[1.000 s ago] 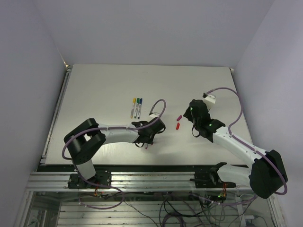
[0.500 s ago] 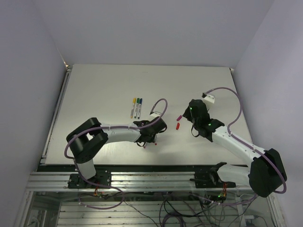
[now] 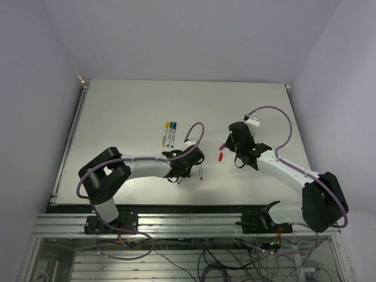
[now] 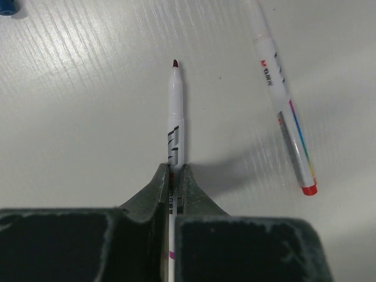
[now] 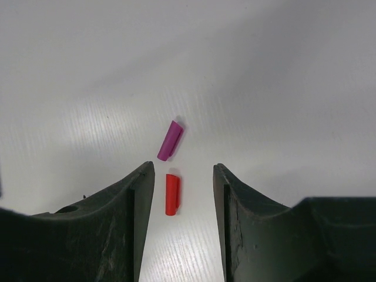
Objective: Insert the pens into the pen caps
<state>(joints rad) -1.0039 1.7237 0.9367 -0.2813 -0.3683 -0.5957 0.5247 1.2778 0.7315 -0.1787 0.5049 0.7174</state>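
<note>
Clenching the left gripper [image 4: 174, 170] on 1 dark-tipped pen [image 4: 175, 111], near 1 red-ended pen [image 4: 282, 100] on the table [image 4: 88, 88]. Straddling the red cap [image 5: 171, 195] with released right gripper [image 5: 182, 170], purple cap [image 5: 170, 141] just beyond.

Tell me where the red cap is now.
In the right wrist view, the red cap lies on the table between the right gripper's open jaws, just below the purple cap.

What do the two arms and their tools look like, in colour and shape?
Both arms, left arm and right arm, have white links and black joints. A purple cable loops along each. The left tool and right tool have dark, matt, tapering fingers.
</note>
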